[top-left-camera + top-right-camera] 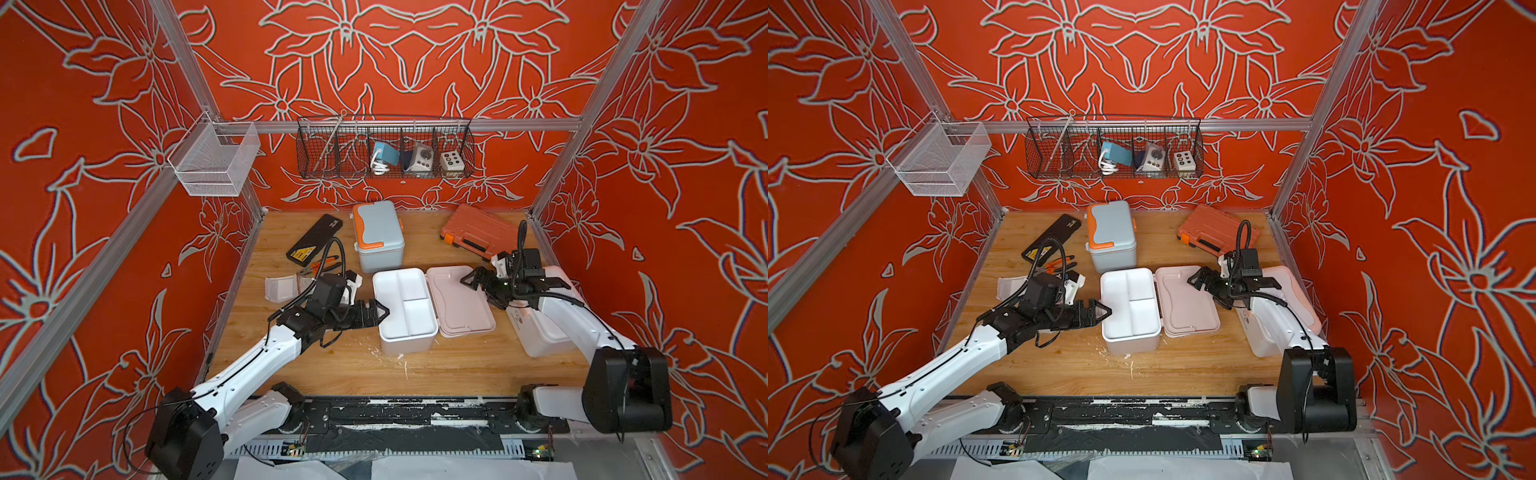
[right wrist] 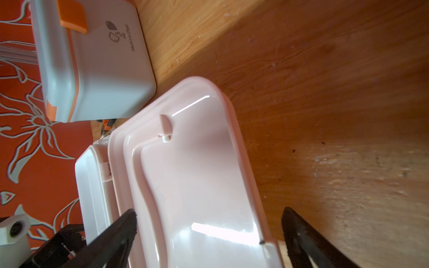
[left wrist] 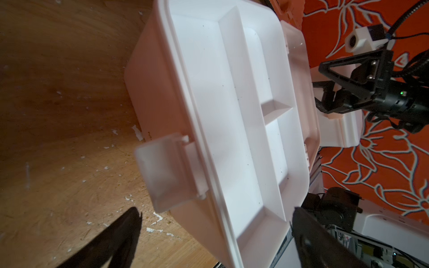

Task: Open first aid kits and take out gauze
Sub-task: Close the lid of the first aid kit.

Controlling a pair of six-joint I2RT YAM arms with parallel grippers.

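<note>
so the dusty pink first aid kit [image 1: 409, 344] sits mid-worktop [image 1: 449, 370], lid [image 1: 457, 307] flopped flat open beside it, white divided tray [image 1: 399, 291] showing, left jaws spread wide on nothing right by its latch [image 3: 167, 171], right jaws just as wide and empty over the lid, blue-grey kit [image 1: 378, 237] shut behind

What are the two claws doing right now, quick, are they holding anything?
Left gripper: open, holding nothing, beside the open kit.
Right gripper: open, holding nothing, above the kit's lid.
</note>
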